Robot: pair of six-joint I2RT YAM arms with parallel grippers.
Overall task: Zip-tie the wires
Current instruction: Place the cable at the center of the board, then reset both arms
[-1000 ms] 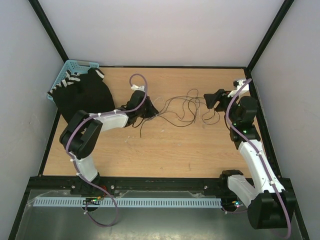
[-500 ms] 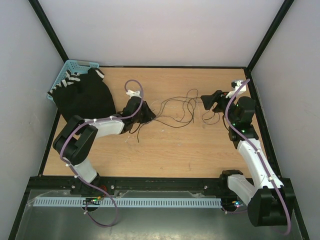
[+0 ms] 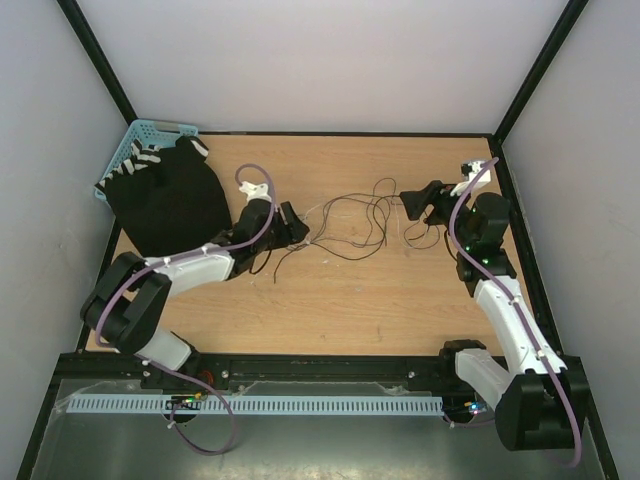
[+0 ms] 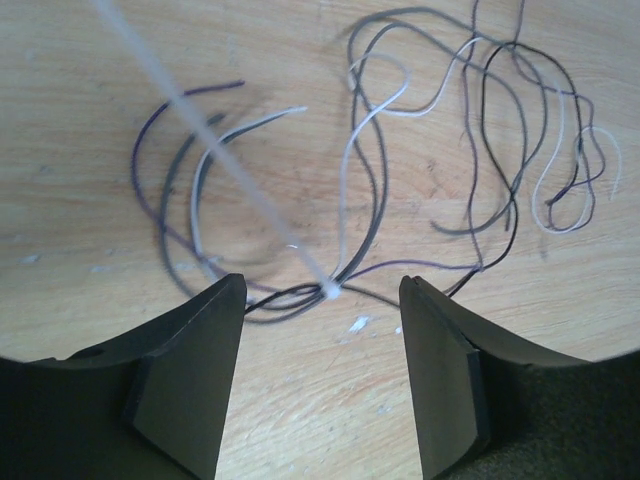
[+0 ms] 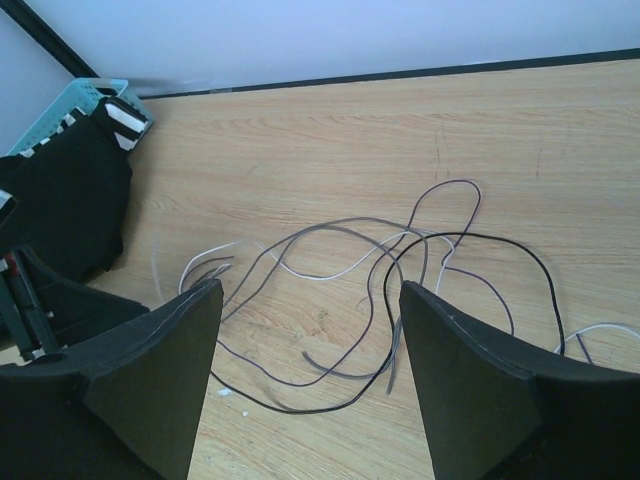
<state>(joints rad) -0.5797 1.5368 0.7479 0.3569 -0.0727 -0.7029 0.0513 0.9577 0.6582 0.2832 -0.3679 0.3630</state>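
Released on left gripper (image 4: 320, 300), with wires (image 4: 343, 200) gathered at a white zip tie (image 4: 235, 171) between fingertips. Released on right gripper (image 5: 308, 290) too, loops ahead.

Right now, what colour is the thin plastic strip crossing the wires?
Translucent white. The strip shows best in the left wrist view, slanting across the wood.

Wires (image 3: 352, 222) are sprawling across table (image 3: 350, 310) ctr, loops filling the strip betw. left gripper (image 3: 292, 222) and right gripper (image 3: 414, 203). Near half of the wood is lying bare, giving room for passing. Black cloth (image 3: 165, 200) is blocking far-L corner and draping over blue basket (image 3: 140, 132). White strip (image 4: 215, 147) is crossing the wire ends just ahead of L jaws.
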